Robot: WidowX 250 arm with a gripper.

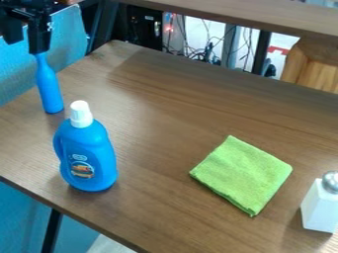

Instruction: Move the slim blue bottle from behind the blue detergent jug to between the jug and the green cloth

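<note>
At the upper left, the black gripper point(38, 42) hangs over the far left side of the table. Directly beneath it is a slim blue bottle-shaped object point(49, 89), upright, its narrow neck meeting the gripper's lower end. It is not held. Nearer the camera, a blue detergent bottle point(89, 155) with a white cap and a side handle stands upright. A folded green cloth point(242, 174) lies flat right of centre. Near the right edge stands a white shaker point(319, 207) with a silvery top.
The brown wooden table point(155, 123) has its front edge running diagonally across the lower left. Beyond its back edge are a wooden ledge point(251, 15), cables and a black metal frame. A blue chair back point(69, 37) is behind the gripper.
</note>
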